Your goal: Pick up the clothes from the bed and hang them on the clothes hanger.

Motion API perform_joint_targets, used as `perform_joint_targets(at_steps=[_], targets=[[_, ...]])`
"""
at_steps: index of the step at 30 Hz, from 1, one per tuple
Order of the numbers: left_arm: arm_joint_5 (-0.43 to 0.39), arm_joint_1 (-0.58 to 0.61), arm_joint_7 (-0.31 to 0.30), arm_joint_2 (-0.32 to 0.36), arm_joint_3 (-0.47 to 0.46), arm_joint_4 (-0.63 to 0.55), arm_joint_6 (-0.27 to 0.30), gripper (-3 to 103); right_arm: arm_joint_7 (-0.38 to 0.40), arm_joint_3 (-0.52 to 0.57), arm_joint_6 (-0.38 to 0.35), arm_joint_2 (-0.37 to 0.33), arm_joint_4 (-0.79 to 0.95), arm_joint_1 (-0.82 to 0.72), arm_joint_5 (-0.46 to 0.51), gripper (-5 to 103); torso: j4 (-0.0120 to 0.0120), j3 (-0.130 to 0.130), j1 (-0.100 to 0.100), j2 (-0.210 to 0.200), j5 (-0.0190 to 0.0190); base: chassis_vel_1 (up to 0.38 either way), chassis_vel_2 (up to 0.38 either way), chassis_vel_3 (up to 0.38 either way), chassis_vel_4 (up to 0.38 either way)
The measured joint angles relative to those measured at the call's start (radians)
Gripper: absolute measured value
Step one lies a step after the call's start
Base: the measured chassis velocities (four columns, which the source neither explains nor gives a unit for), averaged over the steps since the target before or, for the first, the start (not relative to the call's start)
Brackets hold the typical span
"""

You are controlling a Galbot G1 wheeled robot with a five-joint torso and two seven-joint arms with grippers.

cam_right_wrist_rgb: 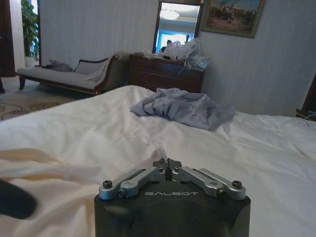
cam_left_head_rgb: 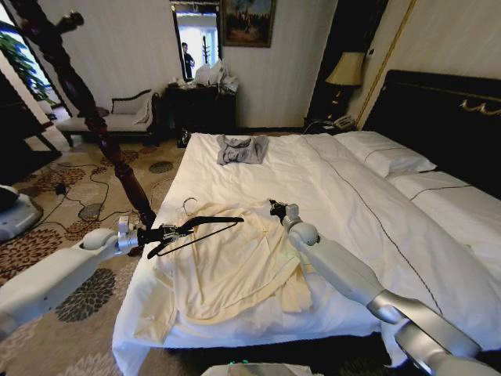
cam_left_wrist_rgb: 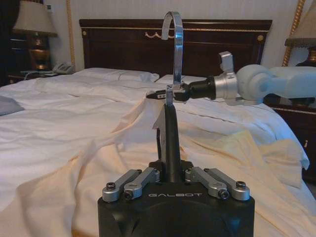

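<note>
shirt (cam_left_head_rgb: 227,270) lies spread flat on the bed (cam_left_head_rgb: 352,196). left gripper (cam_left_head_rgb: 174,233) is clamped on the hanger (cam_left_head_rgb: 200,229), holding it over the shirt. right gripper (cam_left_head_rgb: 275,208) pinches the collar closed. looks like the threading step; next the hanger's end needs to slip inside the neck.
</note>
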Motion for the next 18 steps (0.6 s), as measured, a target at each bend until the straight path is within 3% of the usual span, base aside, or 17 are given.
perform_joint_targets(at_steps=[10,18], targets=[[0.008,-0.123,-0.023,-0.120,0.111,0.071,0.003,15,0.064,0.023,-0.062,-0.032,0.166,-0.010,0.144,1,0.0004,0.000,0.000,0.000,-0.0001,0.000,0.000,0.000,0.000],[0.011,-0.162,-0.038,-0.196,0.159,0.119,0.005,15,0.100,0.039,-0.086,-0.040,0.219,-0.022,0.197,1,0.0002,0.000,0.000,0.000,0.0001,0.000,0.000,0.000,0.000]])
